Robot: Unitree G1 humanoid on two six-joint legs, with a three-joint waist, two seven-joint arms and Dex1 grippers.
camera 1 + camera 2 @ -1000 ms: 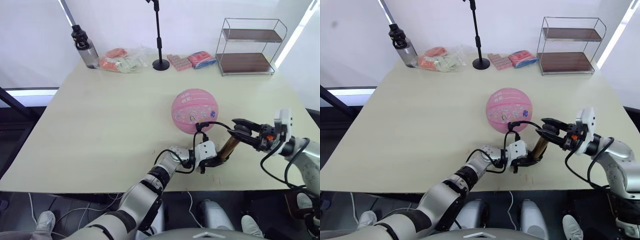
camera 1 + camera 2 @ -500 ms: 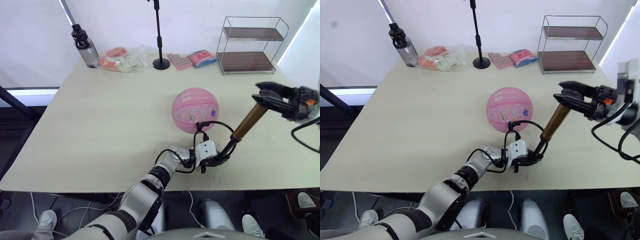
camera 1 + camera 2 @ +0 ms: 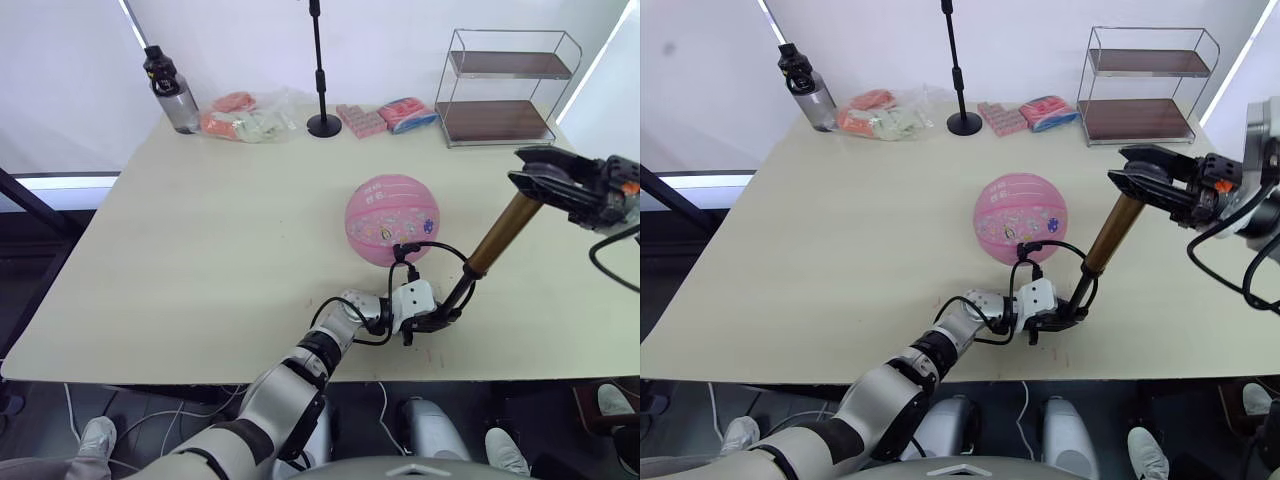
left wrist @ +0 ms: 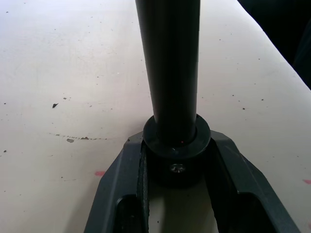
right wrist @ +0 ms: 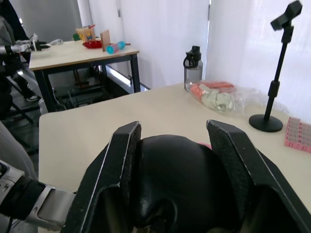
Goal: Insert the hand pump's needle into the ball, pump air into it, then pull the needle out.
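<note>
The pink ball (image 3: 391, 220) rests on the table, right of centre. A thin black hose (image 3: 432, 249) loops from its near side down to the hand pump's black foot (image 3: 440, 318). My left gripper (image 3: 432, 320) is shut on that foot; in the left wrist view its fingers (image 4: 116, 194) flank the foot's collar (image 4: 177, 145). The pump leans up to the right, its bronze cylinder (image 3: 497, 236) raised above a thin black rod. My right gripper (image 3: 545, 180) is shut on the black T-handle (image 5: 180, 179) at the top. I cannot make out the needle itself.
Along the table's far edge stand a water bottle (image 3: 172, 95), a clear bag of packets (image 3: 245, 120), a tall black stand with a round base (image 3: 322, 125), pink packets (image 3: 385, 118) and a two-tier wire shelf (image 3: 508, 90). The table's near edge runs just below my left gripper.
My right gripper has pulled the handle up and to the right, drawing the pump out long. The left gripper, the foot and the ball have stayed put.
</note>
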